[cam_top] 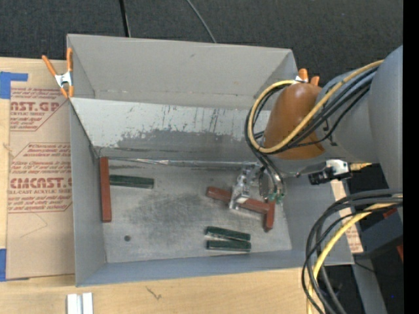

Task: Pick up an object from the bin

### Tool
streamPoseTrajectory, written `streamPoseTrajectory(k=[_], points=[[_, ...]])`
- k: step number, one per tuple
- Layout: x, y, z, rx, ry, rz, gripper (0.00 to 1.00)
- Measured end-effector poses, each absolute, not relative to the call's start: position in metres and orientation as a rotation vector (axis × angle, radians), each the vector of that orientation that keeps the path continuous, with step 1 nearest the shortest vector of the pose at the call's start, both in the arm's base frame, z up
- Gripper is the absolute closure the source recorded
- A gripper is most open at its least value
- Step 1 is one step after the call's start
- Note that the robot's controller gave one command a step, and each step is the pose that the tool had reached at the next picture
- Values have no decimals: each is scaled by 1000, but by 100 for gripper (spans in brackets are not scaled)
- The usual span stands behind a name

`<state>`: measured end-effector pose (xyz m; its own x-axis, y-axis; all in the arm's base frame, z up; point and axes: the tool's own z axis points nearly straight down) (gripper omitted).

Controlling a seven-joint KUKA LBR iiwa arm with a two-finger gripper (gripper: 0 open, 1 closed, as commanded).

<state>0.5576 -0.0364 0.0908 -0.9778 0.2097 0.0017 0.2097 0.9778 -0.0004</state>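
My gripper (pixel 239 196) hangs low at the right of the bin floor, its metal fingers right over a cluster of red-brown sticks. One short red-brown stick (pixel 218 193) pokes out to the left of the fingers. Another red-brown stick (pixel 254 205) lies just under and to the right of them, and a third short one (pixel 268 218) stands off its right end. I cannot make out whether any stick sits between the fingers. Two dark green sticks (pixel 228 238) lie side by side a little nearer the front wall.
A long red-brown stick (pixel 105 190) lies along the left wall, with a dark green stick (pixel 131 182) beside it. The arm with its orange cover and yellow cables comes in over the bin's right rim.
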Motion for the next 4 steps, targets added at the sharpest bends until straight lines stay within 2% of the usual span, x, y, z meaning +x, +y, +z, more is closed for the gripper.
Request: streamPoseTrajectory(k=[2,4], points=[[558,-36,132,-331,-3125,-2,100],[558,-36,164,-330,-3123,-2,100]])
